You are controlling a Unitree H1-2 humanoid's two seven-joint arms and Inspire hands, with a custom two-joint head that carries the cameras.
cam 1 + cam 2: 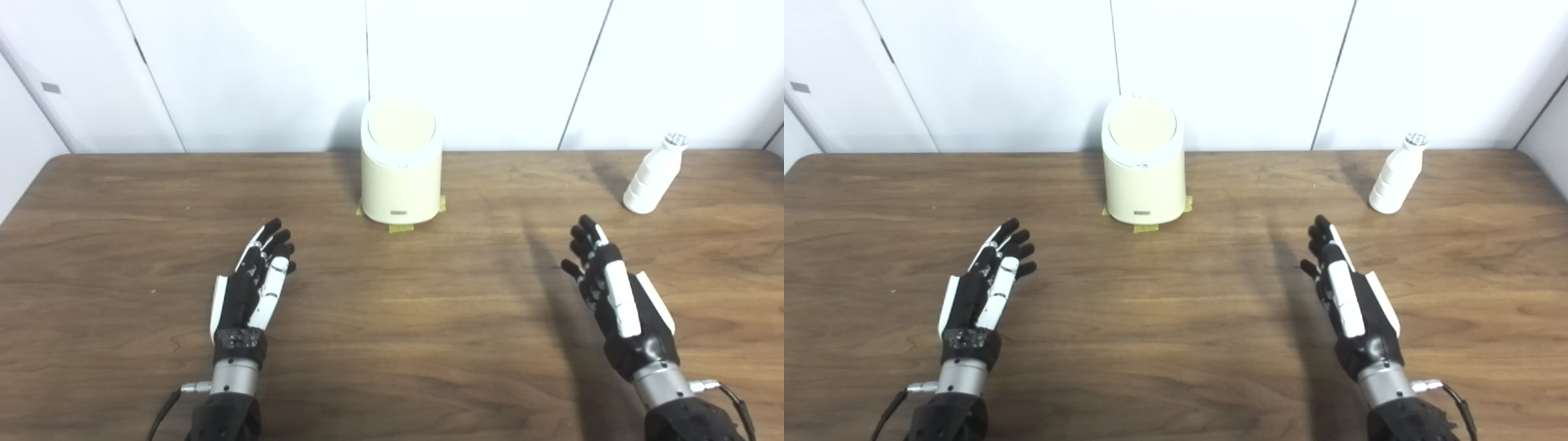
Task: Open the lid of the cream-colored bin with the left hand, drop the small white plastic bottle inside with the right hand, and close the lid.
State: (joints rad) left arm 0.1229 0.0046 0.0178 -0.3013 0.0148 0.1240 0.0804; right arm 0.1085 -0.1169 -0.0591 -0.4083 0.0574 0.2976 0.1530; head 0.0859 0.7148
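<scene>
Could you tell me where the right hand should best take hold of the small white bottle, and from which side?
The bottle stands upright on the table, apart from the bin. I would grip its wide, ribbed lower body, not the narrow neck and cap. Come from the near side, where the open right hand already waits; nothing stands between them.

Both forearms are cut off by the bottom edge.

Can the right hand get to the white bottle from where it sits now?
Probably yes. The right hand is open and holds nothing, and the white bottle stands upright beyond it, slightly to its right, with only bare table between them. The cream bin is well off to the left.
</scene>
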